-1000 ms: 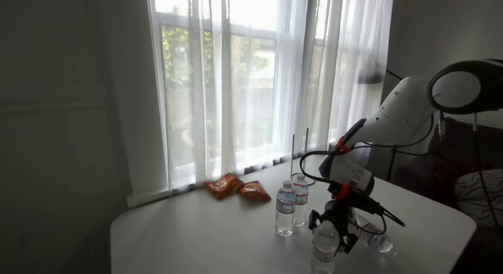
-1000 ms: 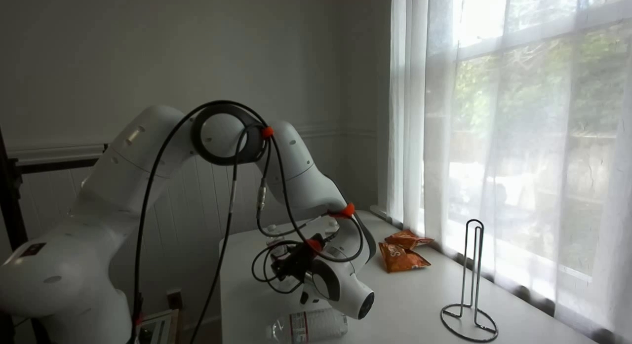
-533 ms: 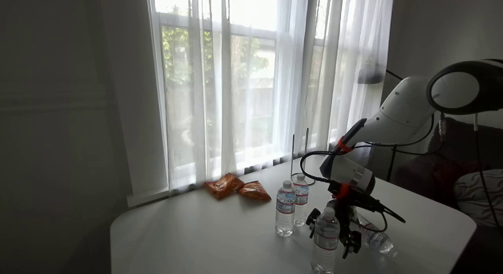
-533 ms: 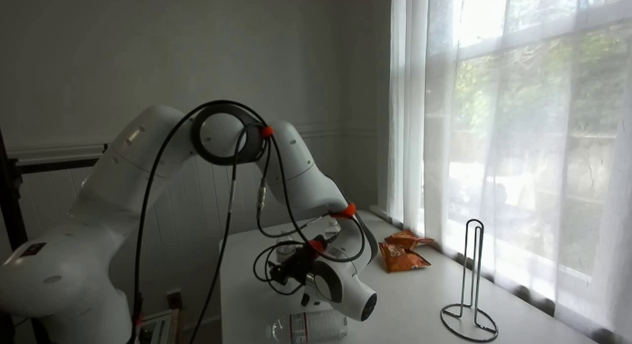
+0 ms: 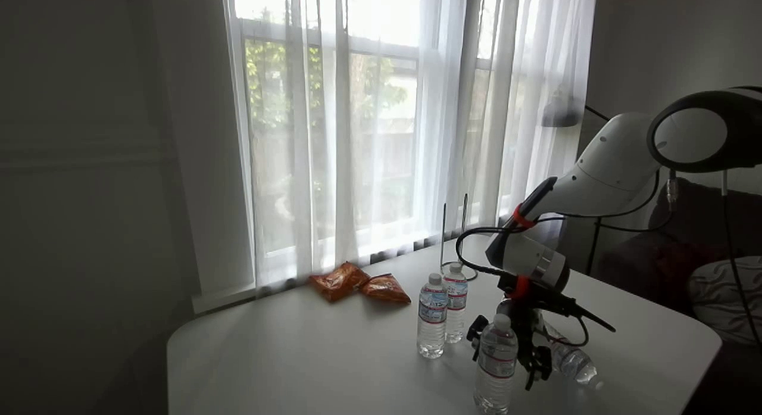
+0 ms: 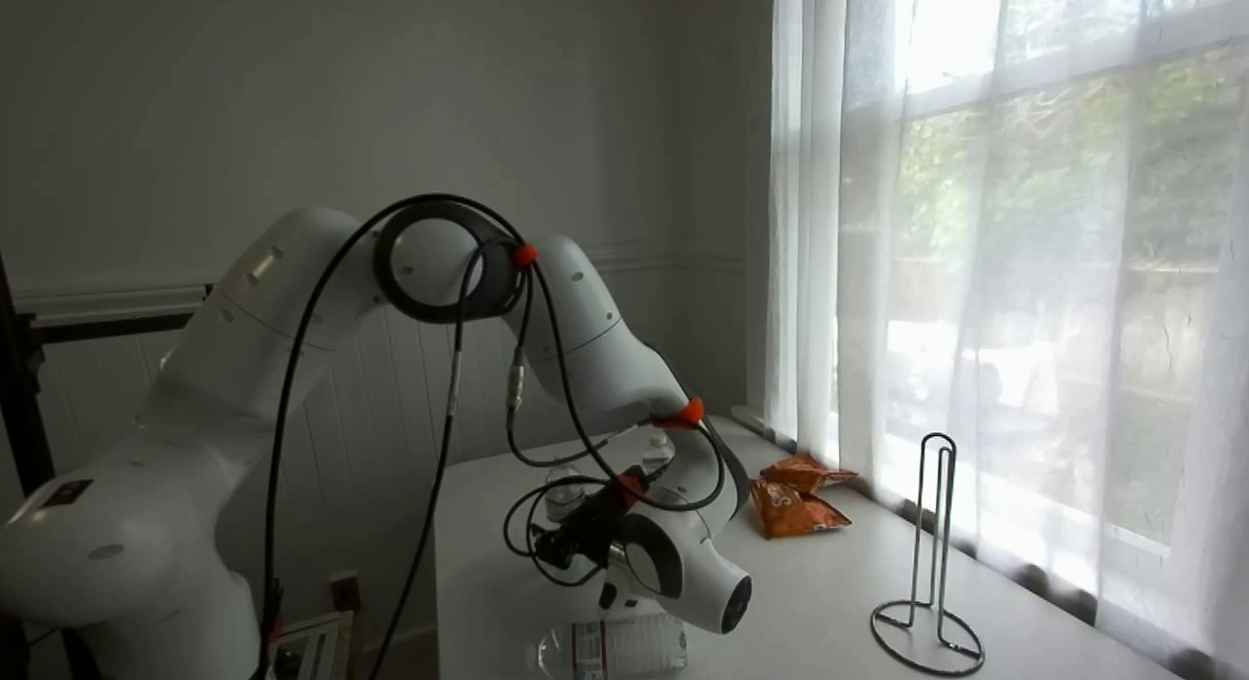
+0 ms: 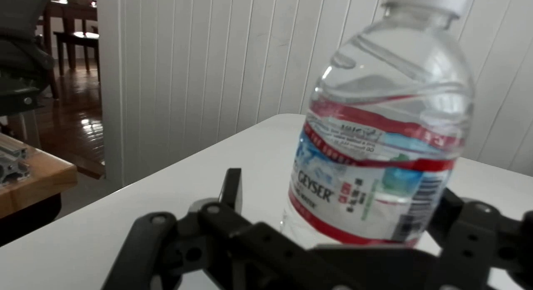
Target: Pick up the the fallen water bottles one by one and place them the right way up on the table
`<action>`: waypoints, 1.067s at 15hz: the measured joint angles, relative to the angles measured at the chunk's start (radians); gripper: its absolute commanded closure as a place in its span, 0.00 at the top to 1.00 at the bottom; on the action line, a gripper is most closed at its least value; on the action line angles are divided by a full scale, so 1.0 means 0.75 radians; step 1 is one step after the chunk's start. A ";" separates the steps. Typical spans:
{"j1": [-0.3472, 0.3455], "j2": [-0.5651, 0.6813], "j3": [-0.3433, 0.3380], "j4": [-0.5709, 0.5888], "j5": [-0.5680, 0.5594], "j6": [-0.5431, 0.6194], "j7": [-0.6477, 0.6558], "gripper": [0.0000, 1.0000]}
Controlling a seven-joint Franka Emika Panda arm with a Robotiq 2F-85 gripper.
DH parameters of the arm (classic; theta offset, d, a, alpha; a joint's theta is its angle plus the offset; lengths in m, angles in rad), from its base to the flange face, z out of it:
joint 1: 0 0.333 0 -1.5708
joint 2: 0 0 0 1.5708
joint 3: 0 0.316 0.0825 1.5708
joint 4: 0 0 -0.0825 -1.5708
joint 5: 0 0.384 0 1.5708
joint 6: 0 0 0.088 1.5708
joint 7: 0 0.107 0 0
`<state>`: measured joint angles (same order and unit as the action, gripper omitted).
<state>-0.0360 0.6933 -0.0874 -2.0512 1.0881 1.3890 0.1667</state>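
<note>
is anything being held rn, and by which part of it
Nothing is held: the hand is open, a gap showing beside the upright Geyser water bottle.

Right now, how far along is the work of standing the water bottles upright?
Not done yet: the GEYSER-labelled water bottle stands upright on the table, as do two more water bottles. In hand: nothing gripped; the gripper is open near the GEYSER-labelled one. Left: a fallen water bottle, lying on its side.

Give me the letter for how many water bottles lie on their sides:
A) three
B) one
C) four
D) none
B, since both exterior views show just one bottle resting lengthwise on the table.
</note>
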 measured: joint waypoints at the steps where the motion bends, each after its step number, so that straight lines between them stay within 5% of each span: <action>1: 0.010 -0.016 -0.014 -0.001 -0.028 0.019 0.005 1.00; 16: 0.054 -0.622 -0.090 -0.237 -0.626 0.557 0.105 1.00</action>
<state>0.0044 0.2270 -0.1552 -2.2293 0.6187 1.8066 0.2458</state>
